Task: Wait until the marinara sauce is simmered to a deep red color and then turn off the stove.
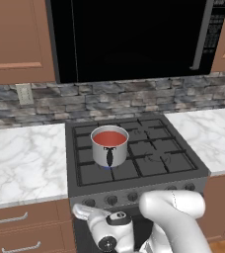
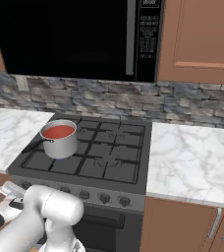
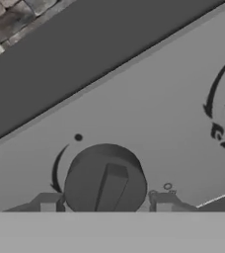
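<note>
Hand view is showing us closing in on a stove knob at lower centre with our fingers spread either side, not yet pinching it, while the marinara sauce is sitting red in its pot mid-frame in the left base view, burner apparently still on.

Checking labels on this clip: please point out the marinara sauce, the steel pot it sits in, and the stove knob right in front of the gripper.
marinara sauce (image 1: 109, 139), left base view, middle of the red disc.
steel pot (image 2: 65, 146), right base view, shiny side wall.
stove knob (image 3: 104, 179), hand view, its round face, between the fingertips.
</note>
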